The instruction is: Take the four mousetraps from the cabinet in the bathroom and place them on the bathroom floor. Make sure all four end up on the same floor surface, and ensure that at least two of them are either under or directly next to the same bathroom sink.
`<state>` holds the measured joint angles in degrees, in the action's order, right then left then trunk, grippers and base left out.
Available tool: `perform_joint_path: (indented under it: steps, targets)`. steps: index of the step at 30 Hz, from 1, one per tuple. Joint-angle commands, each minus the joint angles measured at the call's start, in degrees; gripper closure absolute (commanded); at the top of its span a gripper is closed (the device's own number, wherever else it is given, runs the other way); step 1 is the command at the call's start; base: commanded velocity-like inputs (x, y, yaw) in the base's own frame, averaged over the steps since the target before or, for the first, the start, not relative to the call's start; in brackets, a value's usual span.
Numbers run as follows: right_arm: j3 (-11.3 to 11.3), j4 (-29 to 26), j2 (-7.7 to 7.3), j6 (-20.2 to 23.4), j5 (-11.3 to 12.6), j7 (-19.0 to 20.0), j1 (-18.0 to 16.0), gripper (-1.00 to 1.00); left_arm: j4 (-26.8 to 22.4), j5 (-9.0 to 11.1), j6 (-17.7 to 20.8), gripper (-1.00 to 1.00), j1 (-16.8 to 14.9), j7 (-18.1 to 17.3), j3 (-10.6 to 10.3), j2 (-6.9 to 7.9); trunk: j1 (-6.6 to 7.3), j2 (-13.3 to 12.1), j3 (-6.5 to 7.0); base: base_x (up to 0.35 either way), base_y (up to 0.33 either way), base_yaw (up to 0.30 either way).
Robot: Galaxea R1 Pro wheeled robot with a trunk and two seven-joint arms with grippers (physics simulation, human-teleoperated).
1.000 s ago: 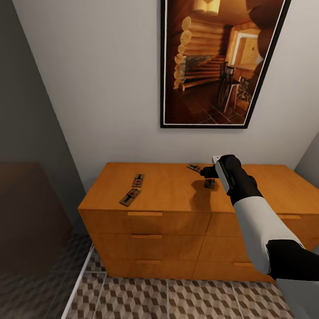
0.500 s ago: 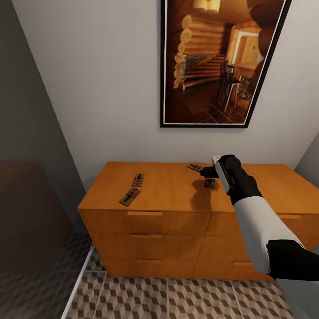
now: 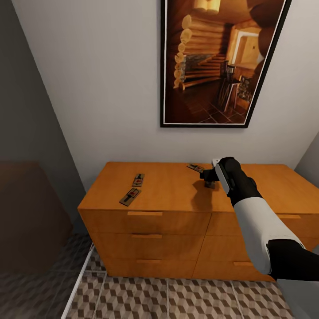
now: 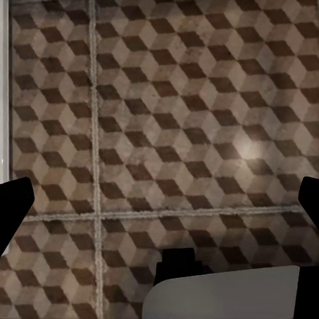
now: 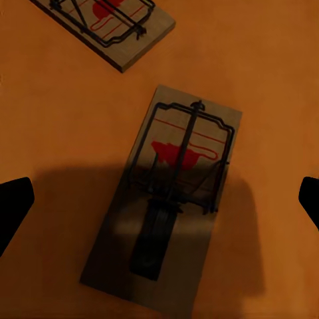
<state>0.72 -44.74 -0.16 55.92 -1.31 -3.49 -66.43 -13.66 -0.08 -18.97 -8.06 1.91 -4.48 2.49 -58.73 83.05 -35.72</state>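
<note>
Right claw (image 3: 209, 177) spread, poised above a mousetrap (image 5: 166, 193) lying flat on the cabinet (image 3: 168, 195) top. Likely light, stiff wooden board; pinch across long edges, clear of the sprung wire. Left claw (image 4: 163, 199) spread over bathroom floor (image 4: 166, 100).

The head view looks forward and down from above the cabinet (image 3: 177, 208), taking in its whole top, the drawer fronts, the wall behind with a framed picture (image 3: 221, 62), and a strip of the bathroom floor (image 3: 177, 301) at the near edge. The right wrist view hangs close over that same cabinet top, facing almost straight down on two mousetraps (image 5: 166, 193), which seem to be the pair beside the right arm in the head view. The left wrist view faces straight down at the patterned tiles from fairly near, sharing only the floor with the head view.
</note>
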Motion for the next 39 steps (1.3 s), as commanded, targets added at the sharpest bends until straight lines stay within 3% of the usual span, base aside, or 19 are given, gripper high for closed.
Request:
perform_joint_path:
  steps: [1, 39]
  targets:
    - [0.1, 0.0, -0.03, 0.2, -0.1, 0.0, 0.0, -1.00, 0.0, 0.0, -0.2, -1.00, 0.0, 0.2, -0.4, 0.05, 0.00, 0.0, -0.05, 0.000, 0.000, 0.000]
    - [0.1, 0.6, -0.10, 0.2, -0.1, 1.6, 0.5, -1.00, 0.1, 0.0, -0.2, -1.00, 0.0, 0.2, -0.4, -0.03, 0.00, 0.0, -0.05, 0.000, 0.000, 0.000]
